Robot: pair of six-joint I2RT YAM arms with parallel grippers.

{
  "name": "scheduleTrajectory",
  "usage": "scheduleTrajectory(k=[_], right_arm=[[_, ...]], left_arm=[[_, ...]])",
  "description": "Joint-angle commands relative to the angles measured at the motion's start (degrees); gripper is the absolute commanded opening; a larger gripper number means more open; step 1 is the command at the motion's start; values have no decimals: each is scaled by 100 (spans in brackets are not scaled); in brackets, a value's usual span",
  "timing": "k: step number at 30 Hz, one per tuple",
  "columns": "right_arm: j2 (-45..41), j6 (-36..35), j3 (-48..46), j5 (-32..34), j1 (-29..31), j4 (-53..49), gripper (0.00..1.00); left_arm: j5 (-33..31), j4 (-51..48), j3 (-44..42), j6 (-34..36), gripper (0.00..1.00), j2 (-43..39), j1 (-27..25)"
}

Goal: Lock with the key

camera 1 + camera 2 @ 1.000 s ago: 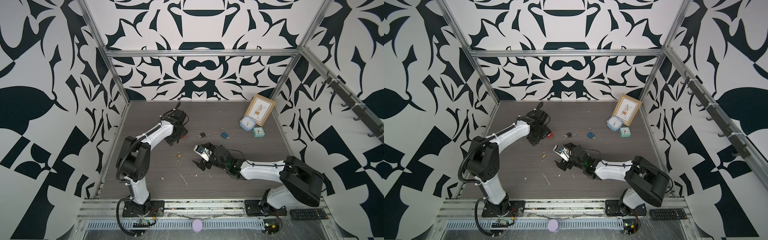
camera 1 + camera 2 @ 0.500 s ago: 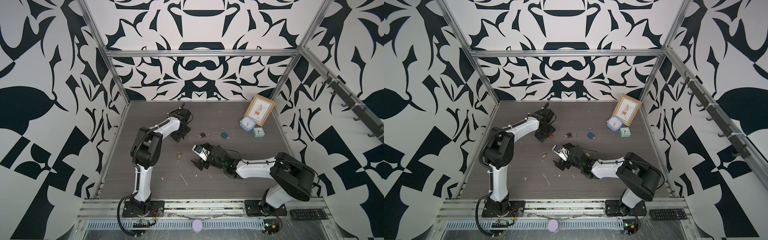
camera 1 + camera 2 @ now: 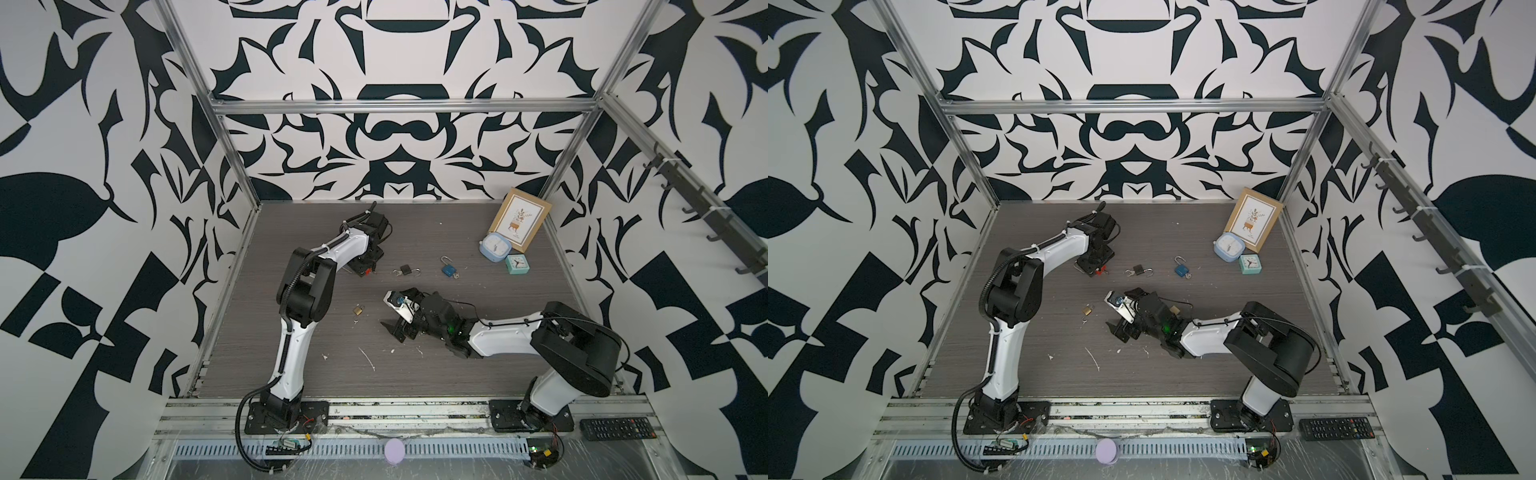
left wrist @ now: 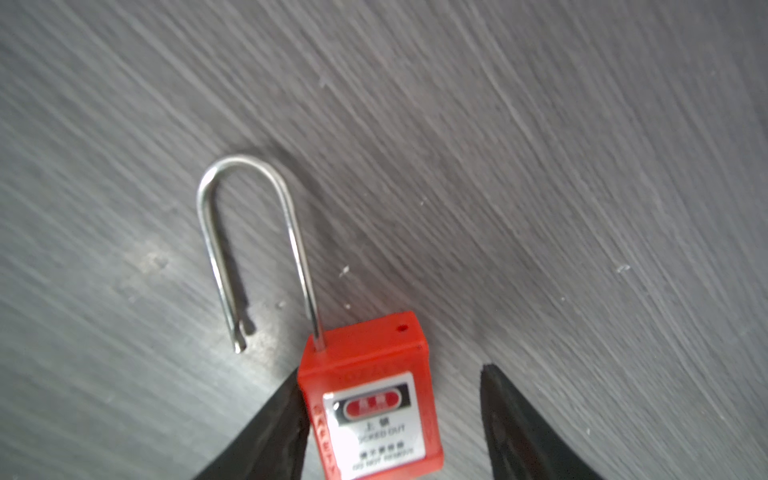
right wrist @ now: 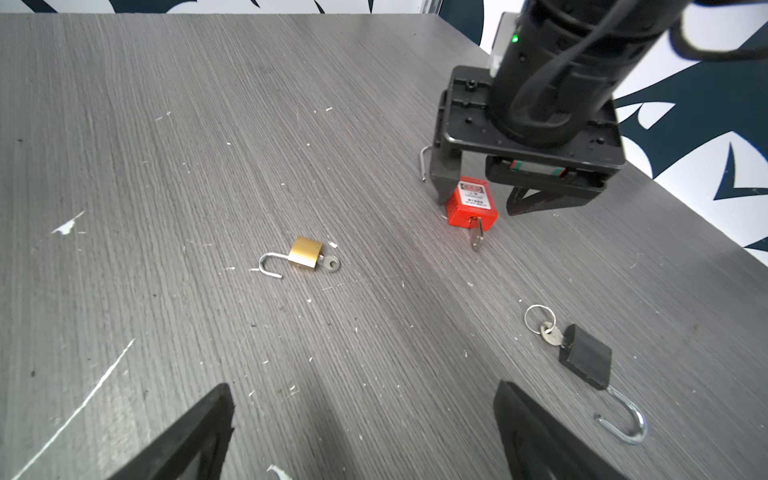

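On my left wrist camera the red lock lies flat on the counter, label up, with the left jaws straddling its body. They stand partly open. One finger touches the lock's side, and the other finger stands clear of the opposite side with bare counter between, so I have no grip on it. Its shackle is open, one leg seated in the body and the free end swung out to the side, away from its hole. My right wrist camera shows the same lock under the left jaws. Its key sticks out of the end opposite the shackle and rests on the counter. In both top views the left arm reaches toward the back left of the counter, and the red lock peeks out just beside its tip. The right jaws, near the middle of the counter, are spread wide with nothing between them; I see both fingers at the edge of the right wrist picture. Ahead of them lie a brass lock and a black lock, each with an open shackle and a key in it. A blue lock lies farther right, near two clocks and a frame.
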Motion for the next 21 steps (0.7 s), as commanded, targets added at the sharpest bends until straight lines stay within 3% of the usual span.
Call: scheduleTrajectory(k=[1, 16, 21], right_arm=[[-11, 87, -22, -46, 15, 338, 100], [-347, 63, -103, 173, 9, 220, 100], [-722, 134, -147, 364, 15, -88, 99]], left_arm=[[-262, -721, 238, -142, 64, 267, -54], [-248, -1019, 309, -177, 55, 343, -281], [-381, -671, 236, 390, 52, 261, -278]])
